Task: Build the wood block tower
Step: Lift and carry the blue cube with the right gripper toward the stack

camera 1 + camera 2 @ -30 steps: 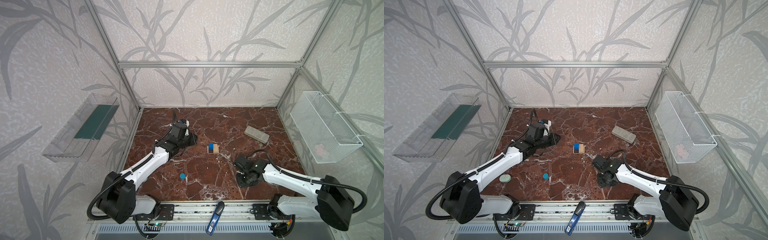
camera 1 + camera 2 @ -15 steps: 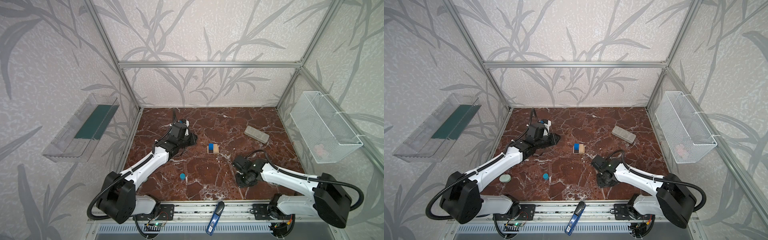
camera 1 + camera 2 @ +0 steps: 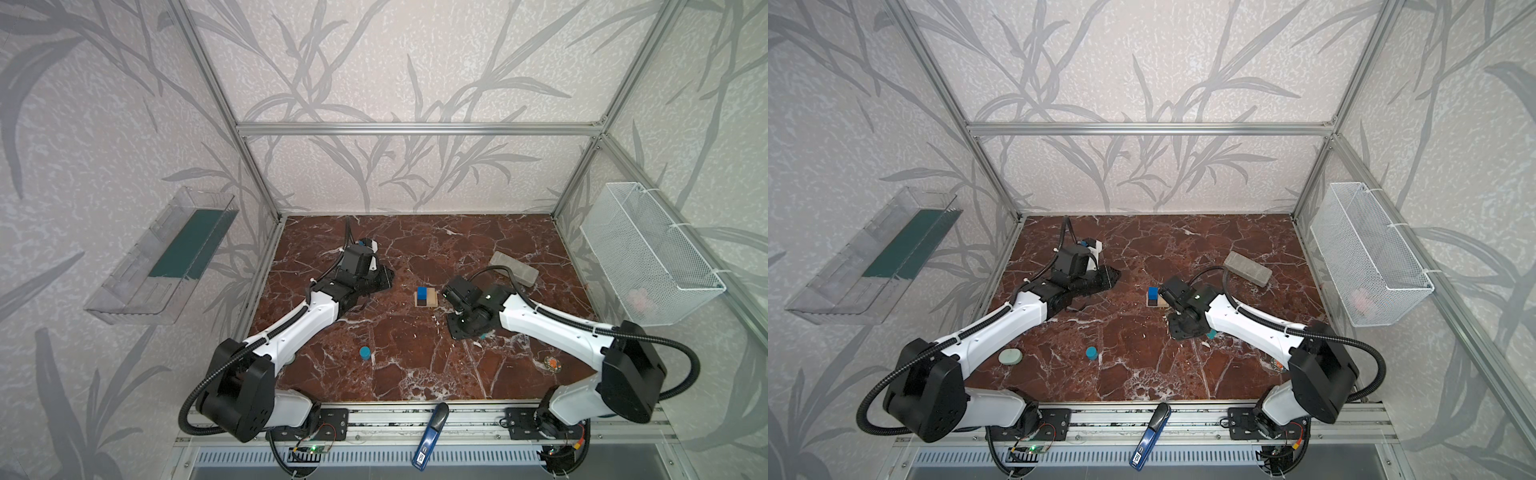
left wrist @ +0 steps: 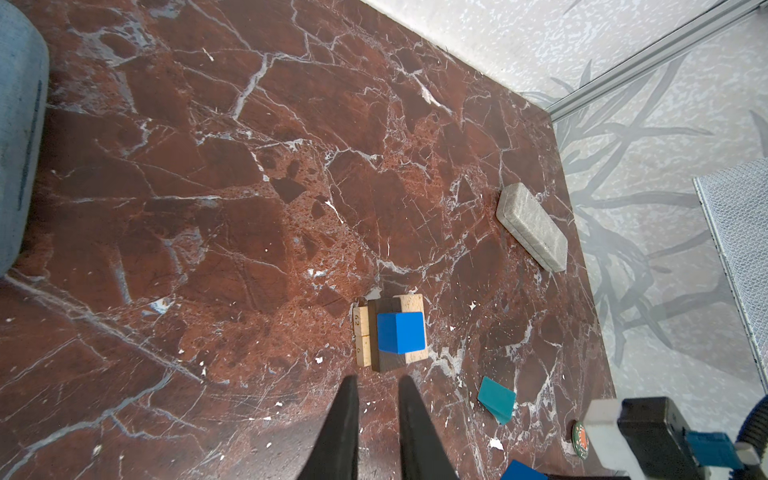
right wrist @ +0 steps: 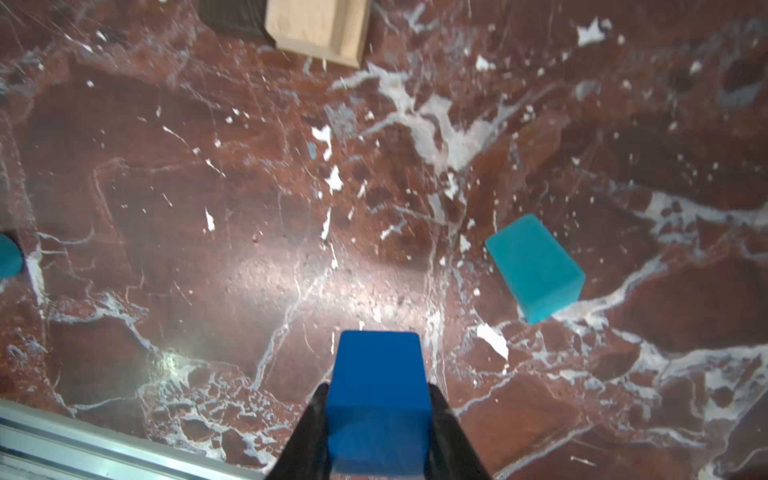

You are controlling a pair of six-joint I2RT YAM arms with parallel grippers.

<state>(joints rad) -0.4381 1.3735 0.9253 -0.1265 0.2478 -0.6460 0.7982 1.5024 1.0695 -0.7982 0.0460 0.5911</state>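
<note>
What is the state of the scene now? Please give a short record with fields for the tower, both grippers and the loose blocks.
tower: base of pale and dark bars, one blue cube on top
right gripper: shut on second cube
left gripper: jaws slightly apart, empty
teal piece: lies loose, apart from tower
cylinder: stands alone, not yet stacked

Frame edges crop the pale bar [image 5: 318,31] and dark brown bar [image 5: 232,16] beyond the right gripper [image 5: 377,390], blue cylinder [image 5: 8,255] far to its left.
</note>
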